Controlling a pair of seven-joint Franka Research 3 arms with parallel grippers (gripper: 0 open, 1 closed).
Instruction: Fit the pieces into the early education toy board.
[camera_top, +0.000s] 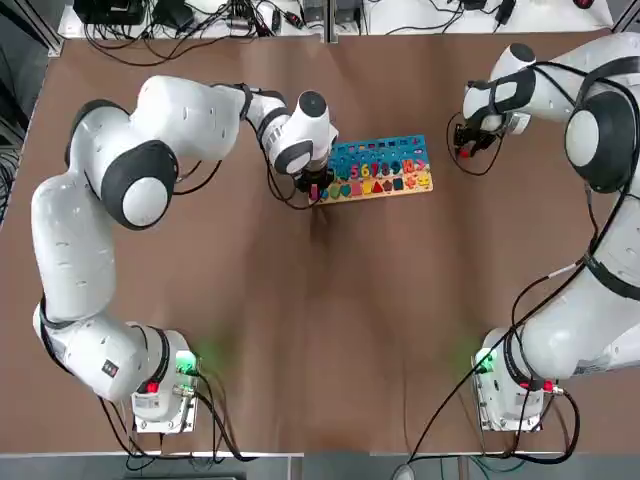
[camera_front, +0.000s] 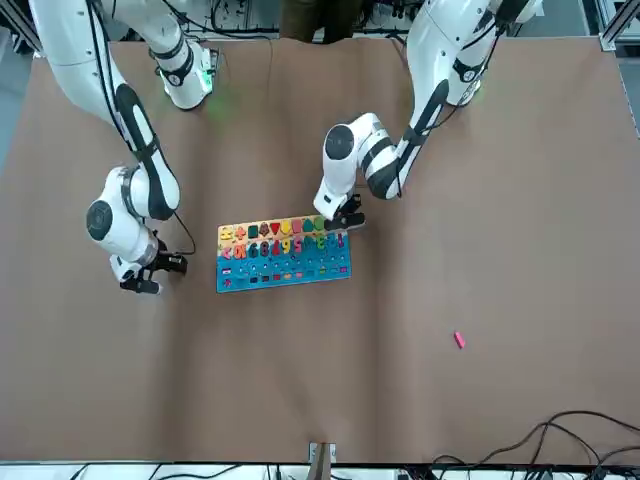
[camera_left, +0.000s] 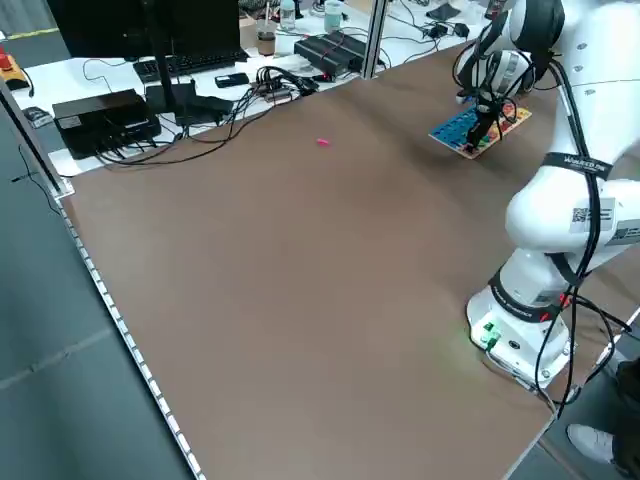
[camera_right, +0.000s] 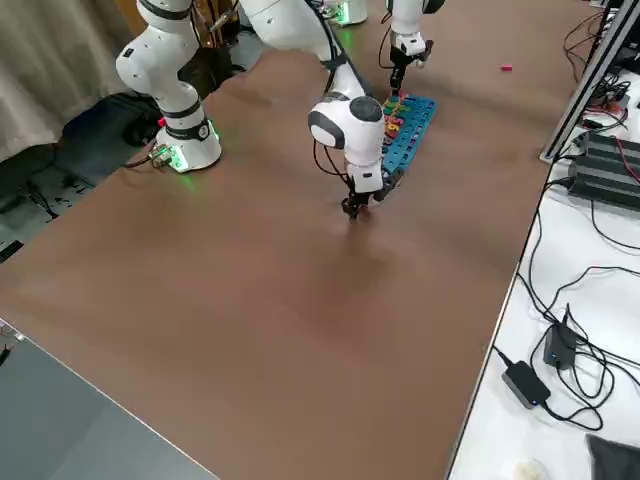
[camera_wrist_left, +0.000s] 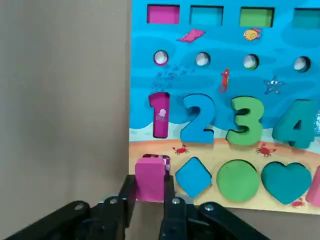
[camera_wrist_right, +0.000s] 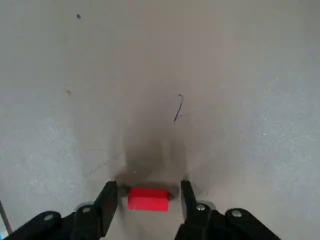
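Running this from far away, so take my read with a pinch of salt. Looking down from overhead, the toy board (camera_wrist_left: 145, 75) sits at about 1 o'clock from the middle of the table, and my left gripper (camera_wrist_left: 152, 180) is at its 8 o'clock corner. That one's pinching the pink block (camera_wrist_left: 150, 176), a finger on each side. Makes sense to grab it by the sides, since the underside needs to be free to drop in.

The block is over the near edge and only partly covers the checkered recess (camera_wrist_left: 167, 161), next to the blue diamond (camera_wrist_left: 193, 177). A strip of checks shows past it, so I don't think it's seated. I'd nudge it over the hole and square it up before letting go; release it here and it'll probably perch on the rim.

Right gripper (camera_wrist_right: 151, 186) is off the board, around 2 o'clock from it. Its fingers straddle the red block (camera_wrist_right: 148, 200) with a visible gap on each side, so no proper grip there. Looks like it's lined up across the block for a pickup, and closing lopsided might shove or twist it.

There's also a loose pink piece (camera_front: 459, 340) well apart from the board, at 10 o'clock from it overhead-wise. It's on the left arm's side, so I'd save it for that arm.
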